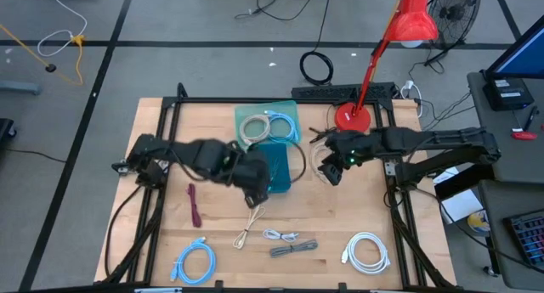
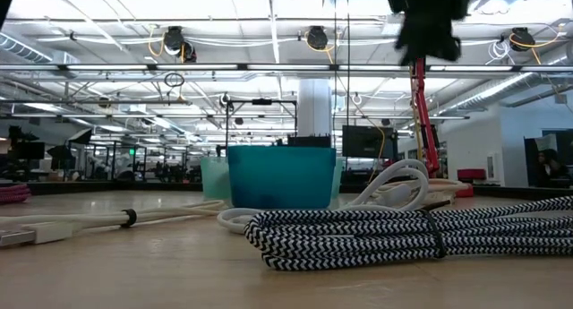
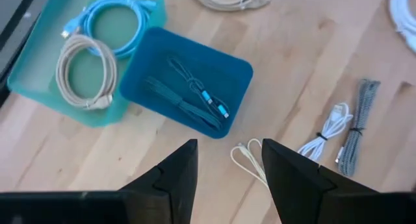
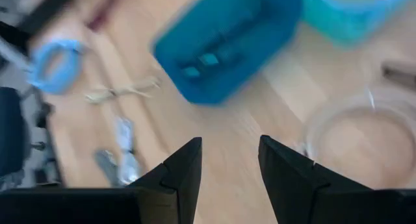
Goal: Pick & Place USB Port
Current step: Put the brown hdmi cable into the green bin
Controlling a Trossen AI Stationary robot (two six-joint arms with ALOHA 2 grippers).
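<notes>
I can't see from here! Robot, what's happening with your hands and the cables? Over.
Left end effector open, empty, above beige cable beside blue bin. Right end effector open, empty, near clear coiled cable. Nothing blocking.

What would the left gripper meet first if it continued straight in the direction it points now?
Probably the thin beige cable lying on the wooden table: it shows right between the open fingers of the left gripper, which holds nothing. The dark blue bin lies just beyond it. Depth is uncertain.
</notes>
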